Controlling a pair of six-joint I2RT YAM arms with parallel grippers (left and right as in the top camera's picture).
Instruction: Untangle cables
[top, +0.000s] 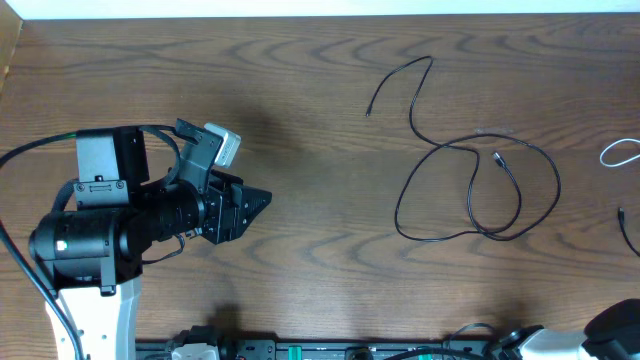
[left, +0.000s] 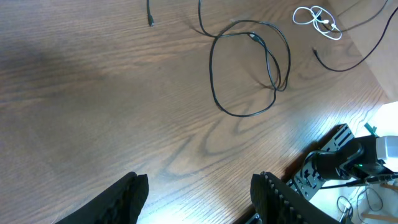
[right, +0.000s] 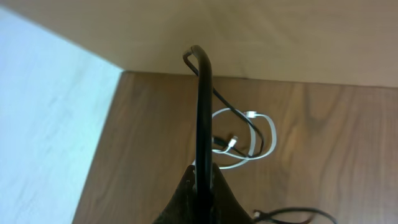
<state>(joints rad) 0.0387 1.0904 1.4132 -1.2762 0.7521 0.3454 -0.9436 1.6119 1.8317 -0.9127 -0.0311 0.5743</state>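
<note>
Separation step, I judge: right hand (right: 199, 186) clamped on black cable (right: 204, 93), left hand (left: 199, 186) part open and empty; next I'd draw it clear of the white cable (right: 271, 132).

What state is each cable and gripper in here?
Thin black cable looped mid-table: lying loose, crossing itself, unheld.
Thin white cable: coiled, black cord crossing it.
Second black cord: gripped, arching upward.
Left gripper: open, empty.
Right gripper: shut on second black cord.
</note>
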